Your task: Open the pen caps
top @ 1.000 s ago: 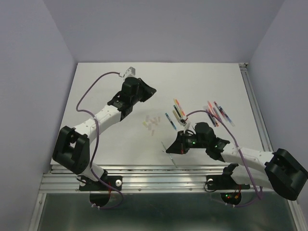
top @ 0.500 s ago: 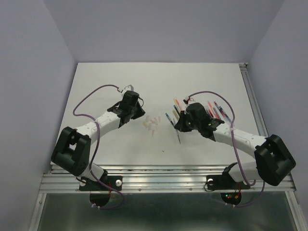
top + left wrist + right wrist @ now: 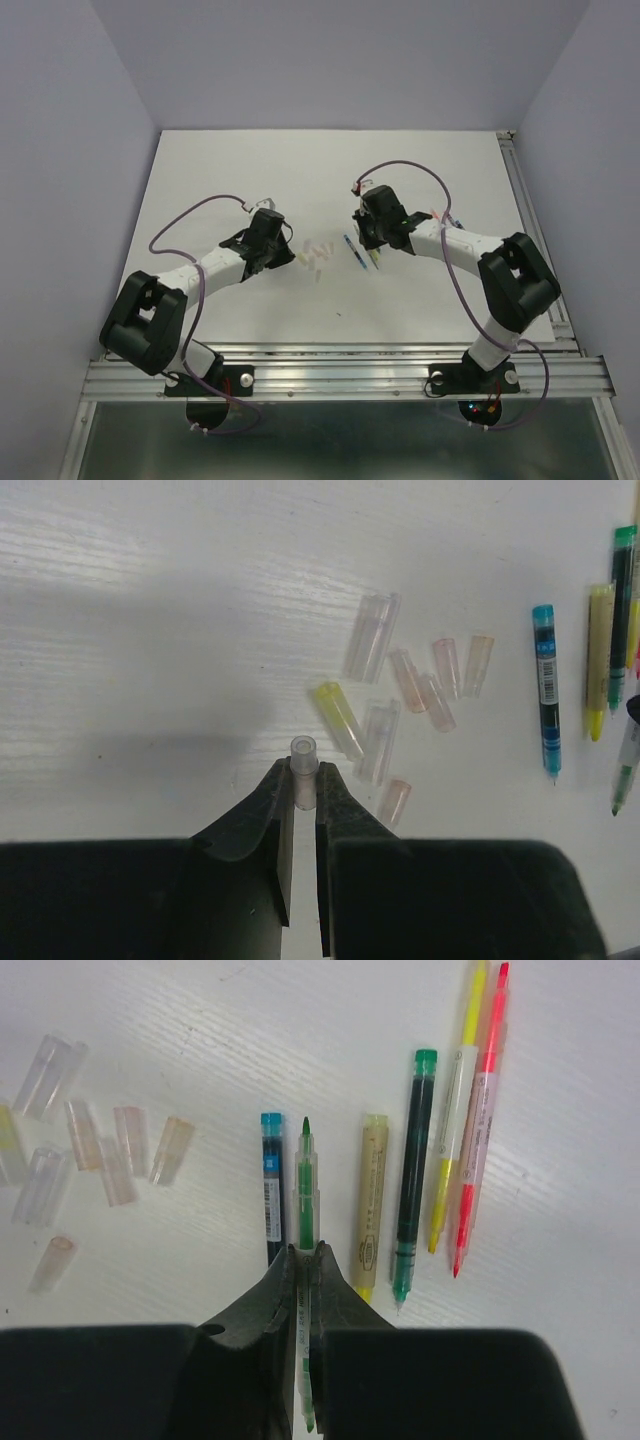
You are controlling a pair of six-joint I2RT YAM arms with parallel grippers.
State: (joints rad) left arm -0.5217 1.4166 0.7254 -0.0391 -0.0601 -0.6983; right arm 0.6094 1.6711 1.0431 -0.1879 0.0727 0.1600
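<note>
My left gripper (image 3: pixel 304 772) is shut on one pale translucent pen cap (image 3: pixel 303 748), which stands up between the jaws just short of the cap pile. Several more pen caps (image 3: pixel 412 680) lie loose on the white table, also seen at the left of the right wrist view as pen caps (image 3: pixel 95 1145). My right gripper (image 3: pixel 305 1250) is shut on an uncapped green pen (image 3: pixel 305 1175), tip pointing away, over a row of pens. From above, the left gripper (image 3: pixel 288 256) and right gripper (image 3: pixel 372 256) flank the pen caps (image 3: pixel 315 255).
Uncapped pens lie side by side under the right gripper: a blue pen (image 3: pixel 270 1195), a tan one (image 3: pixel 370 1210), a dark green one (image 3: pixel 411 1170), a yellow one (image 3: pixel 452 1150) and a red one (image 3: pixel 480 1120). An aluminium rail (image 3: pixel 340 375) runs along the near table edge.
The left arm drew back toward me and now sits beside the cap pile. The right arm swung from the table's front edge out to the row of pens, carrying the green pen.
</note>
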